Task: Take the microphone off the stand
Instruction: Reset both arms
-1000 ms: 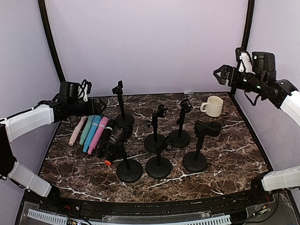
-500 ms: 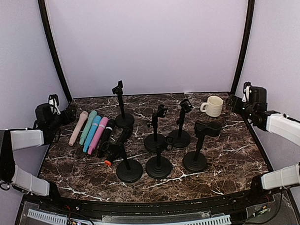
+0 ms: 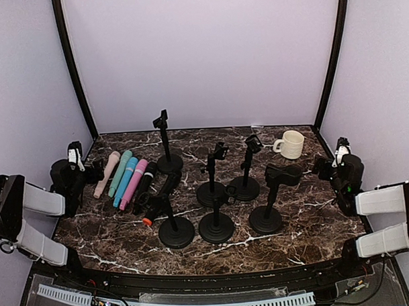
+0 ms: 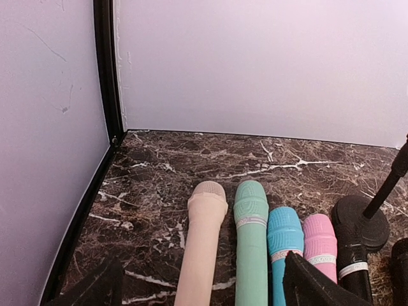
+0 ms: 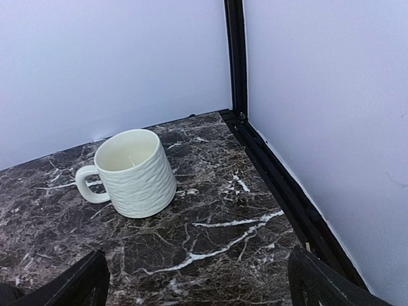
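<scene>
Just ahead of left jaws, spread wide, gripping nothing: five mics flat on counter (image 4: 153, 191), side by side, heads pointing away. From left: cream mic (image 4: 204, 248), green mic (image 4: 250, 242), blue mic (image 4: 284, 245), pink mic (image 4: 319, 242), black mic (image 4: 352, 255).
Off to right of left jaws, past row: orange-tipped mic (image 3: 158, 198), black, flat on counter; well apart from both jaws.
Ahead of right jaws, also wide apart, empty: mug (image 5: 135, 172) upright, nearer left finger, handle leftward.
Beyond mug: wall corner.
</scene>
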`<state>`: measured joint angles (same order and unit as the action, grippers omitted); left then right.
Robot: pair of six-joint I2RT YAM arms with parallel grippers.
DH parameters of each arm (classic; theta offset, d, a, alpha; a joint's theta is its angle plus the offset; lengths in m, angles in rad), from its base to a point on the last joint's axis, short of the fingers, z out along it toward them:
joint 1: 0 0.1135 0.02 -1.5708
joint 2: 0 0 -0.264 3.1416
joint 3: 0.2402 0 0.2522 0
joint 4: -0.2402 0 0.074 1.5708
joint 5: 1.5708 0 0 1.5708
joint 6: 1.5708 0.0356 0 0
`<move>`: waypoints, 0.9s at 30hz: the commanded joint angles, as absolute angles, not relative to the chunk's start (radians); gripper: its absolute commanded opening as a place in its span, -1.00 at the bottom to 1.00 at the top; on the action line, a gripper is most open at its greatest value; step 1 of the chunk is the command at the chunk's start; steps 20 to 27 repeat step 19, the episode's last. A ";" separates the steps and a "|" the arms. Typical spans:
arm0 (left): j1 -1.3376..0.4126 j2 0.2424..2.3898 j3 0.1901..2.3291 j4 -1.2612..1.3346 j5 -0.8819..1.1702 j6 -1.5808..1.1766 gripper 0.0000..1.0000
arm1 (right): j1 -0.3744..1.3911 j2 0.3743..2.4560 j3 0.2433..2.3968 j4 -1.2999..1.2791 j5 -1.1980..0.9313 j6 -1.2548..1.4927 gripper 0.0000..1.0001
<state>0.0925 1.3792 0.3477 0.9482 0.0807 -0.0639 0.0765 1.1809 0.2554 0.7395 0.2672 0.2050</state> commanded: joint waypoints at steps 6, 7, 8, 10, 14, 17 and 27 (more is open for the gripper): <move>0.092 1.362 0.265 1.086 0.086 0.012 0.77 | 0.075 1.304 0.227 1.025 0.318 0.151 0.97; 0.091 1.372 0.275 1.088 0.086 0.011 0.77 | 0.075 1.307 0.224 1.033 0.317 0.149 0.97; 0.091 1.390 0.281 1.090 0.095 0.012 0.77 | 0.075 1.307 0.218 1.040 0.316 0.150 0.97; 0.092 1.402 0.280 1.102 0.099 0.012 0.77 | 0.075 1.301 0.209 1.049 0.319 0.150 0.97; 0.091 1.388 0.266 1.109 0.084 0.008 0.77 | 0.075 1.293 0.199 1.061 0.316 0.151 0.97; 0.092 1.378 0.253 1.126 0.079 0.009 0.77 | 0.075 1.297 0.200 1.064 0.316 0.150 0.97; 0.092 1.376 0.255 1.125 0.055 0.005 0.79 | 0.075 1.296 0.200 1.064 0.319 0.151 0.97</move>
